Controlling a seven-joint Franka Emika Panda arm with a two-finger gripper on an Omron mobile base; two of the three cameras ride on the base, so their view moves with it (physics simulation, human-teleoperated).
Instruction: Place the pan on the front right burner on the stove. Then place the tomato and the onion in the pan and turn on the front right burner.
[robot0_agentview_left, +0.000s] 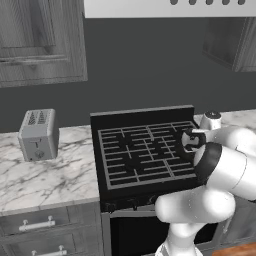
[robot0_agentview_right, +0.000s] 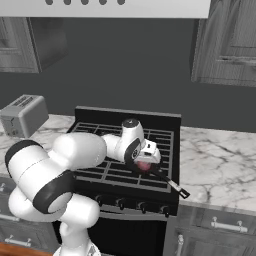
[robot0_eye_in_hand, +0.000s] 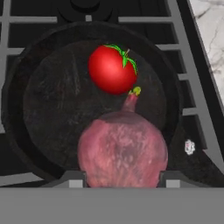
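Up front in the left base view, the stove (robot0_agentview_left: 142, 150) stands between two stretches of marble worktop (robot0_agentview_left: 47, 172), with a grey toaster (robot0_agentview_left: 38, 134) on the worktop to the stove's left. The white arm reaches over the stove's right side, and its bulk covers the front right burner and the end effector there.

Seen from the right base view, the end effector (robot0_agentview_right: 144, 165) points down over the front right burner (robot0_agentview_right: 147, 172) of the stove (robot0_agentview_right: 125, 150). The pan (robot0_agentview_right: 150, 170) sits on that burner directly under the end effector, its thin handle sticking out past the stove's front right corner. A patch of the reddish-pink onion (robot0_agentview_right: 144, 165) shows right at the tips. The toaster (robot0_agentview_right: 22, 116) stands on the worktop (robot0_agentview_right: 220, 165) off the stove's left side.

Looking along the hand view, the onion (robot0_eye_in_hand: 122, 151) lies between the two fingertips (robot0_eye_in_hand: 72, 179), which flank it on either side at a middling spread; the end effector (robot0_eye_in_hand: 122, 181) appears closed on it. The onion is over the pan (robot0_eye_in_hand: 48, 109), toward its near edge. The tomato (robot0_eye_in_hand: 112, 68) rests on the pan's floor just beyond the onion, farther from the fingertips, close to the onion's stem tip.
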